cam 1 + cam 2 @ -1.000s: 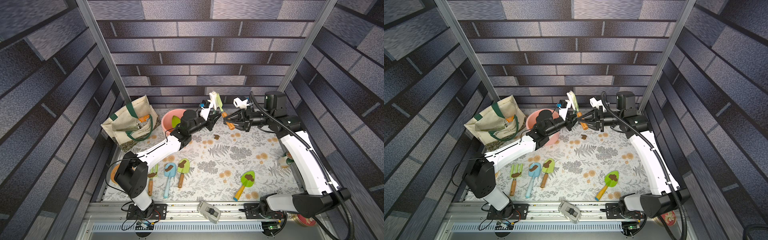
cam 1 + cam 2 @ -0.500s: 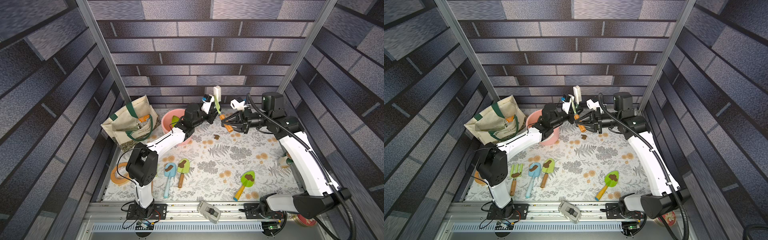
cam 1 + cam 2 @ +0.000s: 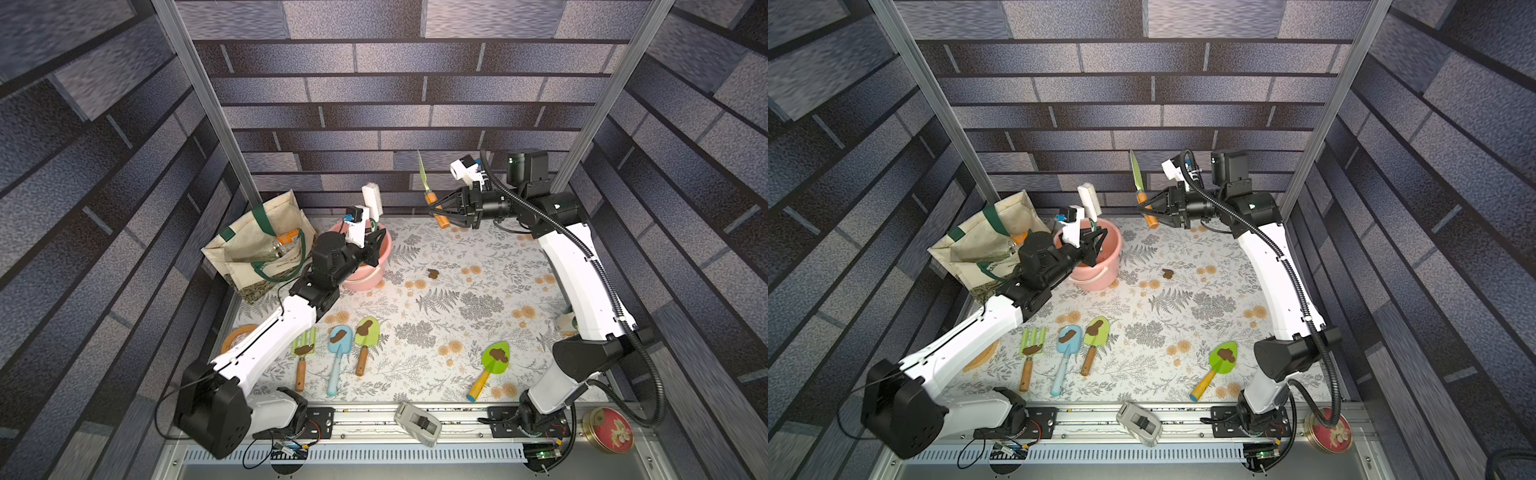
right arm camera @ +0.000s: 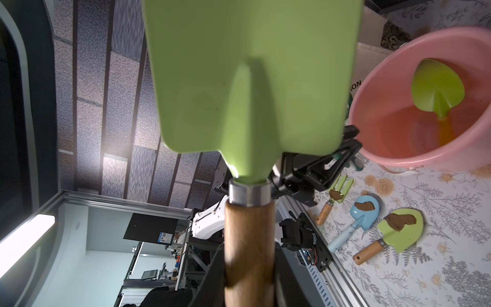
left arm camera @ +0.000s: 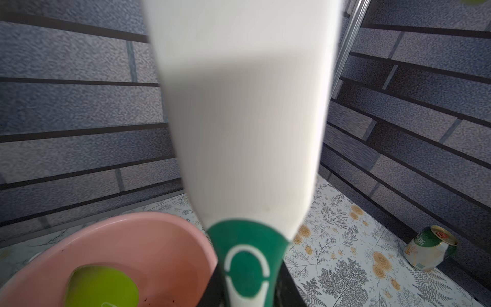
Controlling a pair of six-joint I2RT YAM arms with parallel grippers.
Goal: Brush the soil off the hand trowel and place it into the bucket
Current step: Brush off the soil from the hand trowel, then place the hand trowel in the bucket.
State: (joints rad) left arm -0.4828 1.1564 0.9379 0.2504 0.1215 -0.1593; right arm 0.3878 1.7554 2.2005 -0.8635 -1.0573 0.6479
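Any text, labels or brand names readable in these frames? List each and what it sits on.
"ION": tail of a cut-off word on a pale surface beside the bucket, in the right wrist view.
Lettering on the can: too blurred to read.
Green print on the tote bag: too small to read.

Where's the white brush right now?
In a top view the brush stands upright in the left claw, just above the pink bucket beside the tote bag, at the table's back left.
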